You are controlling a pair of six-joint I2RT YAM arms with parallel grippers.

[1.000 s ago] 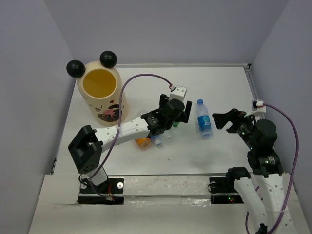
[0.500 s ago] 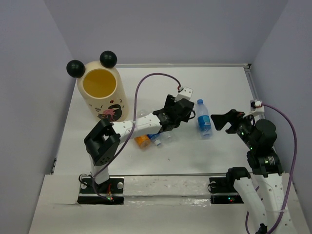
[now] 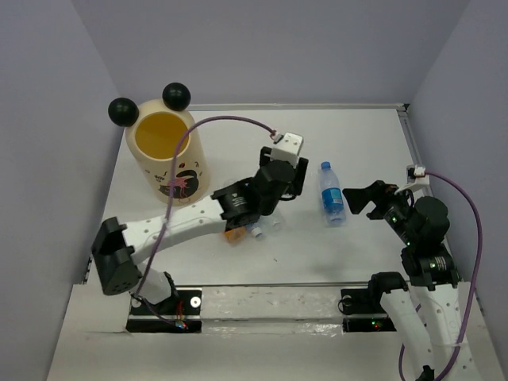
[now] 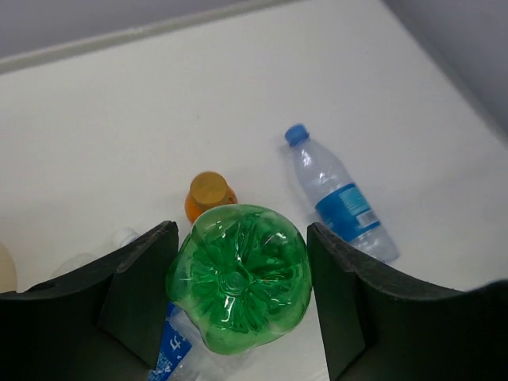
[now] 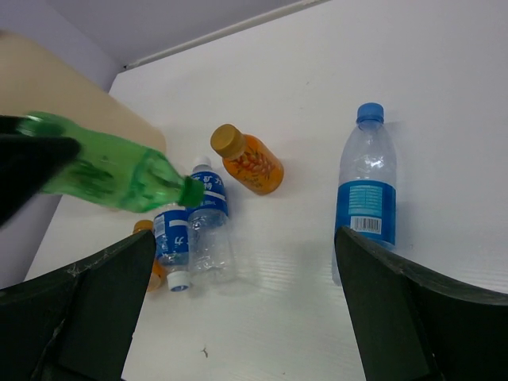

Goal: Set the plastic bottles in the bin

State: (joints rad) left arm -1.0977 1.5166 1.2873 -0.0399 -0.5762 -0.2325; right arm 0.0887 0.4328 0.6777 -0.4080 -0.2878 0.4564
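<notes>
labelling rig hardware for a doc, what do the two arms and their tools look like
The left arm and right arm both have white links and rounded black joint housings. Each carries a purple cable running to a small white box at the wrist. The left tool and right tool each have two broad, matt black fingers.

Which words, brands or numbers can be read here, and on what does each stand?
Nothing can be read with certainty.
On the blue-capped bottle: blue label with barcode, print too small.
On the white-capped bottle: white characters on blue, too blurred.
On the orange bottle: a pattern, illegible.
On the green bottle: none seen.
On the bin: cartoon print, no words legible.
</notes>
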